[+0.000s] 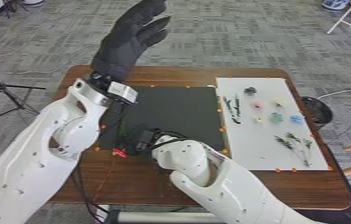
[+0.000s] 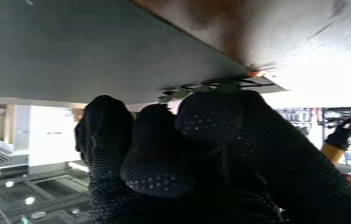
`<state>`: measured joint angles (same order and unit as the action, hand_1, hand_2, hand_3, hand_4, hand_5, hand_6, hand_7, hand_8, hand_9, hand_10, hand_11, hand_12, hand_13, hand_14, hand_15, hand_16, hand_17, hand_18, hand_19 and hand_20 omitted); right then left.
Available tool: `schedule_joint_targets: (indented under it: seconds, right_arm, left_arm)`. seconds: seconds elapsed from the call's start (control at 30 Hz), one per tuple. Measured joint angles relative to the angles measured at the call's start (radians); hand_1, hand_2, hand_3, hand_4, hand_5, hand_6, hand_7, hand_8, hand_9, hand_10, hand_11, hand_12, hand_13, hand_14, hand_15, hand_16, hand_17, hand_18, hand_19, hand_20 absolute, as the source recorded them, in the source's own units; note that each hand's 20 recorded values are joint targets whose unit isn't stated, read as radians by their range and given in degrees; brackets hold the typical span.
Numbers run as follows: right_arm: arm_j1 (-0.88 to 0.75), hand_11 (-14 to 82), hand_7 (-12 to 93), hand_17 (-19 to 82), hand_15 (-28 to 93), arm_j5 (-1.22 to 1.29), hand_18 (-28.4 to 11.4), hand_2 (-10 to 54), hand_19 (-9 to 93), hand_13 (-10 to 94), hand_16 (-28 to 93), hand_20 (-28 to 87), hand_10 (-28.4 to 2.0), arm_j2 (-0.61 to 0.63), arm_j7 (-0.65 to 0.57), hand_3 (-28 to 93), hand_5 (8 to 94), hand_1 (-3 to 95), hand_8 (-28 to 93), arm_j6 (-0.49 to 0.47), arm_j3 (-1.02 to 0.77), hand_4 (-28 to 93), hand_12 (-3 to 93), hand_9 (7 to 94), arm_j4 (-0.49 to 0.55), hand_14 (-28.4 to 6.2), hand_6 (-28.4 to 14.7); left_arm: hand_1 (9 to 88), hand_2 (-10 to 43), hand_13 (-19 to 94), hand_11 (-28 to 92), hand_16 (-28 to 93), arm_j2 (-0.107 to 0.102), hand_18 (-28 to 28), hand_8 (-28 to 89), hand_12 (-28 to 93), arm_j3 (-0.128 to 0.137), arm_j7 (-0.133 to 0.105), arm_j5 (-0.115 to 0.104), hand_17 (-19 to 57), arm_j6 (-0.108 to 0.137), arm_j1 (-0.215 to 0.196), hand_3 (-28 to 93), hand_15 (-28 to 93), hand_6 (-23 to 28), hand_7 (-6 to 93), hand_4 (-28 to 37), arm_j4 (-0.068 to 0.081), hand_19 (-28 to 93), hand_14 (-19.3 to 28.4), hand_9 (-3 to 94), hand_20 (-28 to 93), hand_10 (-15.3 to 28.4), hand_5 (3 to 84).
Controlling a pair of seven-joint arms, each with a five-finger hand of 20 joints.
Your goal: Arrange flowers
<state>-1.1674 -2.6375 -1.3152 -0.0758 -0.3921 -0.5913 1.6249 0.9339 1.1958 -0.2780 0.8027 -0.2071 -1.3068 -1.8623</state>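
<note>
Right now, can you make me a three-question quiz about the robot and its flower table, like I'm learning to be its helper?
1. True or false: the white sheet lies to the right of the black mat.
2. Fill in the word: the raised left robot hand is ____ (open or shut).
3. Pick one. Beside the fingers of the right robot hand there is:
A) a spoon
B) a leafy stem
C) a cup

Key: 1 true; 2 open; 3 B
</note>
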Motion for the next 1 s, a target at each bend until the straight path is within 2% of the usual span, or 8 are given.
schedule_joint_targets:
  seconds: [0.07,0.13,0.27,0.33,0.73,0.9,1.0]
  right_arm:
    - [-0.004,68.5,18,49,87,0.0,-22.3,29.1,93,80,31,72,-11.3,0.006,0.01,93,34.4,22.0,-15,0.0,-0.002,-3,33.3,80.5,0.006,-9.3,4.3]
    - [-0.011,68.6,18,49,87,-0.005,-22.2,29.3,93,80,31,72,-11.3,0.006,0.032,93,34.4,21.8,-15,-0.003,-0.014,-3,33.3,80.5,0.006,-9.2,4.3]
    - [-0.027,68.6,18,49,87,-0.018,-22.3,29.3,93,80,31,72,-11.3,-0.001,0.071,93,34.4,21.5,-15,-0.015,-0.048,-4,33.3,80.5,0.003,-9.2,4.2]
    - [-0.03,68.6,18,49,87,-0.019,-22.3,29.3,93,80,31,72,-11.3,-0.007,0.073,93,34.4,21.5,-15,-0.016,-0.056,-4,33.3,80.5,-0.002,-9.2,4.2]
    - [-0.026,68.6,18,49,87,-0.008,-22.2,28.9,93,80,31,72,-11.4,-0.058,0.07,93,34.3,21.5,-15,-0.011,-0.088,-4,33.3,80.4,-0.057,-9.3,4.2]
    - [-0.002,68.6,18,49,87,0.001,-22.3,28.7,93,80,31,72,-11.3,-0.081,0.052,93,34.3,21.5,-15,0.002,-0.084,-4,33.2,80.4,-0.099,-9.2,4.3]
    - [0.019,68.6,18,49,87,0.01,-22.3,28.7,93,80,31,72,-11.3,-0.086,0.025,93,34.3,21.5,-15,0.013,-0.066,-4,33.2,80.4,-0.116,-9.2,4.3]
  left_arm:
    - [23.2,-7.0,12,9,11,-0.006,19.9,-10,22,0.005,-0.002,-0.001,-18.7,0.008,-0.01,64,5,2.1,19.6,-28.3,-0.006,35,13.4,14.8,8,9.0,20.1]
    - [23.2,-6.9,12,10,11,-0.012,19.9,-10,22,0.0,-0.005,-0.002,-18.7,0.02,-0.013,64,5,2.1,19.6,-28.3,-0.006,35,13.4,14.8,8,9.0,20.1]
    - [23.0,-6.9,12,10,11,-0.015,19.9,-10,22,-0.026,-0.01,-0.004,-18.7,0.035,0.002,64,5,2.1,19.6,-28.3,0.005,35,13.4,14.8,8,9.0,20.1]
    - [23.1,-6.9,12,10,11,-0.015,19.8,-10,22,-0.038,-0.01,-0.004,-18.7,0.037,0.014,64,5,2.1,19.7,-28.3,0.011,35,13.4,14.8,8,8.9,20.1]
    - [23.1,-7.0,12,10,11,-0.009,19.9,-10,22,-0.072,-0.011,-0.004,-18.7,0.039,0.055,64,5,2.1,19.7,-28.3,0.031,35,13.4,14.8,8,8.9,20.1]
    - [23.1,-7.1,12,10,11,-0.004,20.0,-10,22,-0.073,-0.011,-0.004,-18.7,0.038,0.06,64,5,2.1,19.6,-28.3,0.033,35,13.4,14.8,8,9.0,20.1]
    - [23.2,-7.0,12,10,11,-0.004,20.0,-10,22,-0.06,-0.011,-0.004,-18.7,0.036,0.052,64,5,2.1,19.6,-28.3,0.026,35,13.4,14.8,8,9.0,20.2]
